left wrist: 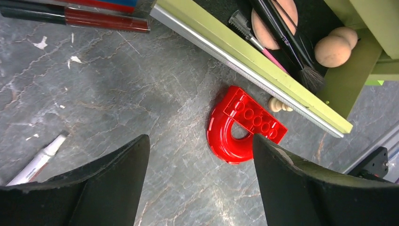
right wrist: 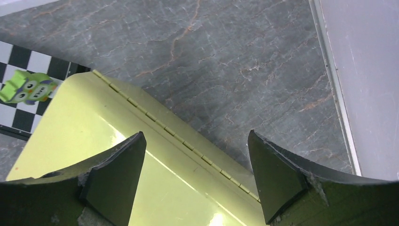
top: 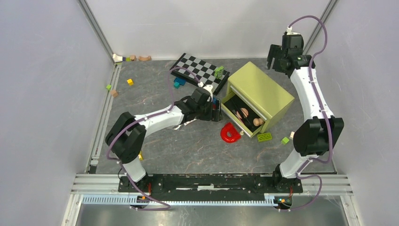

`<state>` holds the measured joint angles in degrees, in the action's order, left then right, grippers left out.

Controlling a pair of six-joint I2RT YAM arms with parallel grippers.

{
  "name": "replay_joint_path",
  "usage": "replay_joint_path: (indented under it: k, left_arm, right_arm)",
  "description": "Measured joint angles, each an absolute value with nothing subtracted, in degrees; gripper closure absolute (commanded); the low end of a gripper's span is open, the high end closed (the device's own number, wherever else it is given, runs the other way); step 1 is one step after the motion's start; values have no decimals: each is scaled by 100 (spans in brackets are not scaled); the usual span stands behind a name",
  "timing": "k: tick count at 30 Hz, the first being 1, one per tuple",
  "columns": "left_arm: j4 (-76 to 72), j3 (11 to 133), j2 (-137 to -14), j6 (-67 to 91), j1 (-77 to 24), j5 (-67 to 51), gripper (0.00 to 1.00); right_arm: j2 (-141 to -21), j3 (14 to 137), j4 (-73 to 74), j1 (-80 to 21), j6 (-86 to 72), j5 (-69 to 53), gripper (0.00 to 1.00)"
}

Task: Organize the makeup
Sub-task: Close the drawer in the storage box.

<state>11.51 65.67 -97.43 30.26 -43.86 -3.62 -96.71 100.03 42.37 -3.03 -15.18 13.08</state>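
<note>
A grey marbled table (top: 188, 150) carries everything. On its far right stands a yellow-green box (top: 263, 87) with a hinged lid. Its drawer (left wrist: 244, 61) is pulled out toward the near left. A black-and-white checkerboard (top: 200, 69) lies just left of the box at the far side, with a small green owl figure (right wrist: 26, 87) on it.

The left gripper (left wrist: 198, 141) hangs low over the table just left of the open drawer, fingers spread wide and empty. The right gripper (right wrist: 196, 136) hovers above the far edge of the box lid, also spread apart with nothing between its fingers.

A red horseshoe piece (left wrist: 237, 127) lies flat on the table, just beside the drawer front. Inside the drawer lie a round peach puff (left wrist: 288, 8), black-handled brushes (left wrist: 282, 35) across it, a thin pink-handled tool (left wrist: 270, 54) and a tan gourd-shaped sponge (left wrist: 335, 47).

Some makeup is outside the drawer. Red lip-gloss tubes (left wrist: 94, 18) rest on the table left of the drawer, and a white pen-like stick (left wrist: 40, 160) lies nearer, beside the left finger.

A green brick (top: 264, 137) sits on the table near the box, and a tiny wooden pawn (left wrist: 278, 104) lies between the red piece and the drawer.
</note>
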Motion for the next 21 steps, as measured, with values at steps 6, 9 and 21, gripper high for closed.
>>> replay_joint_path:
  k: [6, 9, 21]
  left_arm:
    - [805, 6473, -10064, 3522, -4560, -292, 17]
    - [733, 6473, -10228, 3889, -4644, -134, 17]
    - [628, 6578, -10787, 5133, -4805, 578, 15]
  right_arm:
    - [-9988, 10003, 4226, -82, -1492, 1177, 15]
    - [-10171, 10003, 4209, -56, -1487, 1116, 16]
    - [-10551, 9996, 4029, -34, -1426, 797, 18]
